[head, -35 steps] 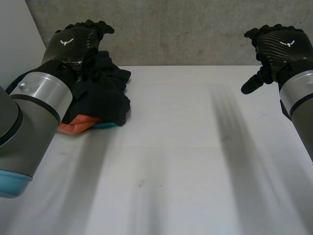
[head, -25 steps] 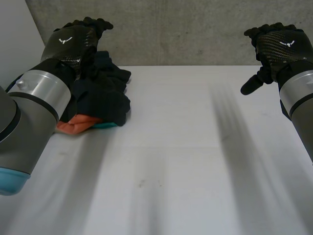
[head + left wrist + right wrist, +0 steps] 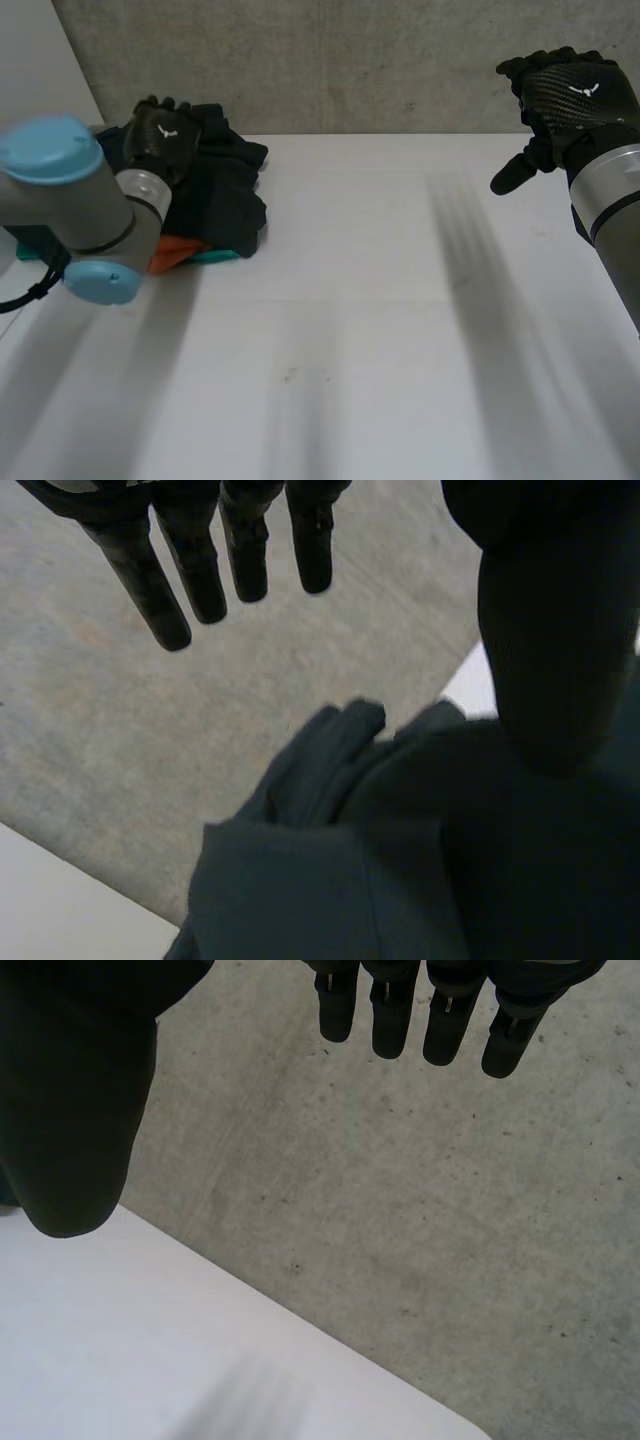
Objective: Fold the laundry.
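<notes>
1. At the far left, the left arm [image 3: 70, 200] reaches over the near left side of the white table [image 3: 350, 330] toward the table's far left corner.
2. The left hand [image 3: 165, 138] sits at the top of the laundry pile [image 3: 225, 190], palm down over the dark cloth. In the left wrist view its fingers [image 3: 200, 570] are straight and spread, held out past the cloth above the grey floor [image 3: 350, 60], grasping nothing. The thumb [image 3: 555, 640] hangs in front of the dark folds [image 3: 420, 870]; whether it touches them cannot be told.
3. The pile is a crumpled heap in the table's far left corner. Dark navy or black cloth makes up most of it. An orange cloth [image 3: 172, 254] and a teal cloth [image 3: 215, 256] peek out from under its near edge, lying on the table.
4. The middle of the table is bare white surface.
5. At the far right, the right hand [image 3: 572, 95] is raised above the table's far right edge, well apart from the pile. In the right wrist view its fingers [image 3: 390, 1015] are straight and relaxed, the thumb [image 3: 70, 1110] is held out to the side, and it holds nothing.
</notes>
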